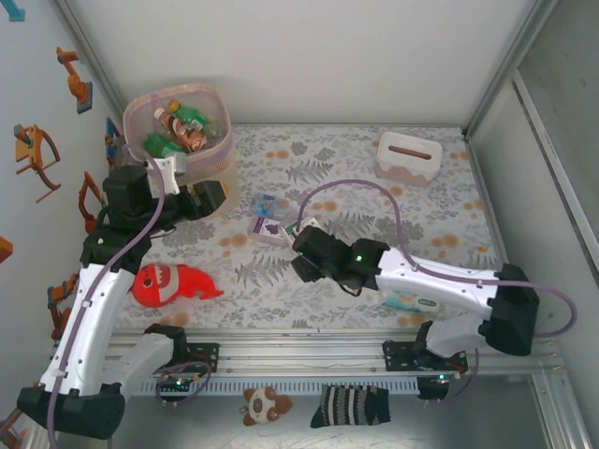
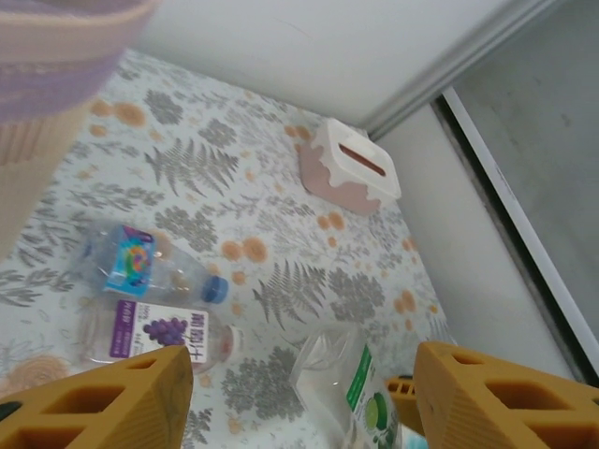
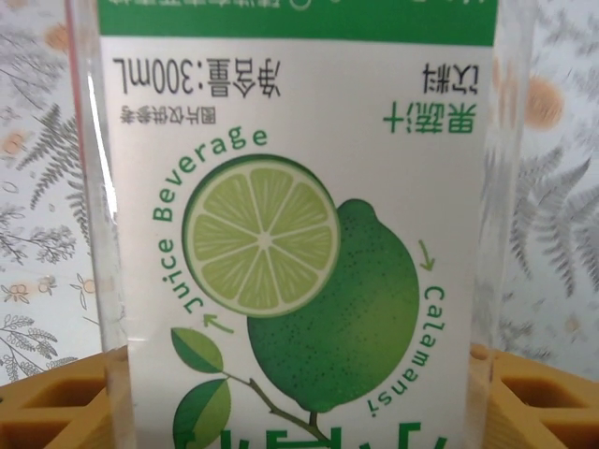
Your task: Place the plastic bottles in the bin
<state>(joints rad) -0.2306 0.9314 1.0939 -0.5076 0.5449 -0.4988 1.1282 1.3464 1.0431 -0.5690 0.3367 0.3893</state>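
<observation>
**Right gripper clamped on a lime bottle; left gripper open by the bin**

Nearest the arm bases, a red plush fish (image 1: pixel 173 283) lies on the floral table (image 1: pixel 449 224) beside the left arm. A pale wipes pack (image 1: pixel 412 301) shows from beneath the right arm. At mid-table the right gripper (image 3: pixel 299 412) is clamped on a clear lime juice bottle (image 3: pixel 290 234), with its yellow fingers (image 3: pixel 47 412) against both sides. Just beyond lie two more bottles close together: a grape-label bottle (image 2: pixel 159 337) with a white cap and a blue-capped bottle (image 2: pixel 150 267). To their left the left gripper (image 2: pixel 299 383) hangs with its jaws spread wide and nothing between them, just beside the bin (image 1: pixel 225 148). The bin stands at the far left corner and holds a heap of bottles (image 1: pixel 178 129), some of them green. A tissue box (image 1: pixel 409 156) sits at the far right.
</observation>
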